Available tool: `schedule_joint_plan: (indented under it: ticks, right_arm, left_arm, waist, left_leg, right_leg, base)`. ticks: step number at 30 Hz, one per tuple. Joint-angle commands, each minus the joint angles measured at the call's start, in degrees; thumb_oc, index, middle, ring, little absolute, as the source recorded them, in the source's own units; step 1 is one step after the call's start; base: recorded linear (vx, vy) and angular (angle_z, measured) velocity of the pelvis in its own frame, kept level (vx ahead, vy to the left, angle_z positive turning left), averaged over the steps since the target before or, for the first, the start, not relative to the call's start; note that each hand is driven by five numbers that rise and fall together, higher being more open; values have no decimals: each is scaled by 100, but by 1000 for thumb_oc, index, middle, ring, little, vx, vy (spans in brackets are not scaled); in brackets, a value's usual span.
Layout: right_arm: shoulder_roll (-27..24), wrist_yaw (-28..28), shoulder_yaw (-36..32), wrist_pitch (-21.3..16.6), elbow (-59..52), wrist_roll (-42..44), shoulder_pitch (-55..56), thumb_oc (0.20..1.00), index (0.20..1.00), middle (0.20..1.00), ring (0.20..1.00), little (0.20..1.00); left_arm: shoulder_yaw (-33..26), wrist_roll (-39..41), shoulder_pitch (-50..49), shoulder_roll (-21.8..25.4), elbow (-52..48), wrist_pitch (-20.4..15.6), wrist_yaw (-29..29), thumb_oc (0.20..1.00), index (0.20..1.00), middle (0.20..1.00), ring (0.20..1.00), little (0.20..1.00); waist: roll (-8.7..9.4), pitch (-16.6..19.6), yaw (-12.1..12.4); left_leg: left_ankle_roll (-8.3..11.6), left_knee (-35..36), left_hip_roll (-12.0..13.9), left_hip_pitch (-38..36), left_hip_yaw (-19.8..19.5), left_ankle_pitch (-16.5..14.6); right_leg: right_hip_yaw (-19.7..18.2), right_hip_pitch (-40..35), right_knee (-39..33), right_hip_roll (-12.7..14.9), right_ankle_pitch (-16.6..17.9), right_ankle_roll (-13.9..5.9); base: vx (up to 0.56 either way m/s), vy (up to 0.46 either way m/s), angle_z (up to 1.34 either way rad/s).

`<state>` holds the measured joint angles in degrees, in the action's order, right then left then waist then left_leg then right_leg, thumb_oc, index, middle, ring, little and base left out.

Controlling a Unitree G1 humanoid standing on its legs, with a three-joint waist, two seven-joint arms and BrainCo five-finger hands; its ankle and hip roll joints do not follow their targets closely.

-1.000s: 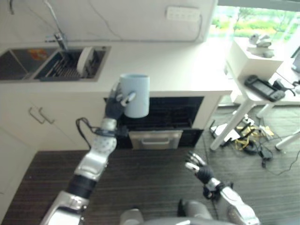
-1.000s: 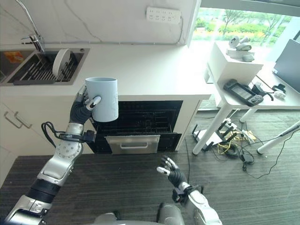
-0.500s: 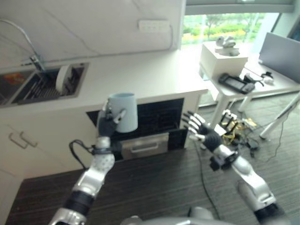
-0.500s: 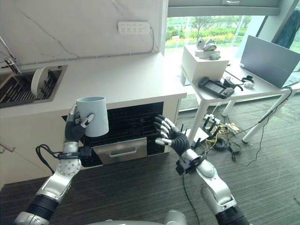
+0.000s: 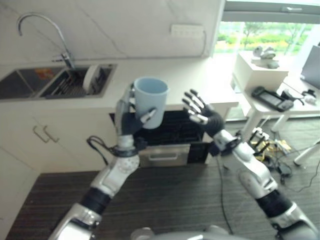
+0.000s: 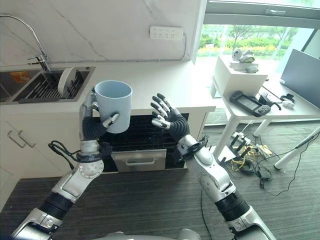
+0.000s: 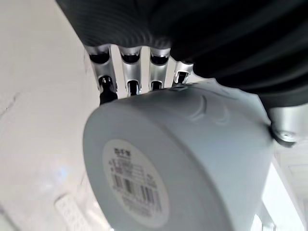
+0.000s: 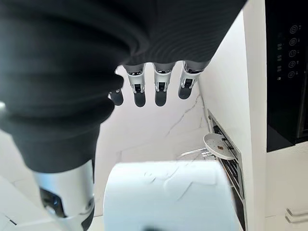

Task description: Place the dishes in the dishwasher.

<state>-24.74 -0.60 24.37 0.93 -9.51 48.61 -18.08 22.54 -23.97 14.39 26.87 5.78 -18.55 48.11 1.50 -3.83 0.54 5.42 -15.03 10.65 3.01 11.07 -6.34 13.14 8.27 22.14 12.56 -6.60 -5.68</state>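
Your left hand [image 6: 93, 125] is wrapped round a pale-blue cylindrical mug [image 6: 113, 106] at frame centre, right hand [image 6: 170, 120] spread wide beside it, above the dark open dishwasher [image 6: 145, 132]

The pale blue, embossed cylindrical mug [image 6: 113, 105] carries a white barcode sticker [image 7: 134, 183] on its base. Behind it the worktop [image 6: 150, 80] is white, the wall [image 6: 100, 25] white marble with grey veins, the dishwasher [image 6: 145, 135] black inside, its drawer silver. The floor [image 6: 150, 205] is dark striped wood.
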Motion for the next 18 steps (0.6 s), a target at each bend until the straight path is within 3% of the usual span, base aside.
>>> schedule_joint_plan:
  ticks: [1,5,10,18]
  right_arm:
    - [234,-14,17,-24,-292,926,-475,1000,1000,1000,1000,1000]
    - [424,205,302,-43,-334,1634,-755,1000,1000,1000,1000,1000]
    - [472,373,467,-51,-423,1511,-924,1000,1000,1000,1000,1000]
    - [608,417,571,23,-281,1399,-1080,1000,1000,1000,1000,1000]
  left_arm:
    - [88,-528,475,187,-84,197,372,200,200,200,200,200]
    - [493,-991,618,231,105,510,689,200,200,200,200,200]
    - [673,-1268,632,291,246,743,817,200,200,200,200,200]
    - [683,-1368,777,208,341,804,961,200,200,200,200,200]
  waist:
    - [102,64,-6]
    - [120,32,52]
    - [106,33,67]
    - [78,99,79]
  left_leg:
    - [-12,-216,-28,67,-451,-214]
    - [-8,-216,-37,95,-506,-226]
    - [-5,-216,-22,118,-483,-216]
    - [14,-216,21,103,-477,-186]
  right_leg:
    - [-594,-368,-495,120,132,-430]
    - [-582,-356,-495,105,126,-449]
    - [-561,-328,-495,122,140,-464]
    - [-528,-378,-495,127,119,-436]
  base:
    - [0,0,0]
    - [-3,-3,1]
    - [-7,2,5]
    - [-4,2,0]
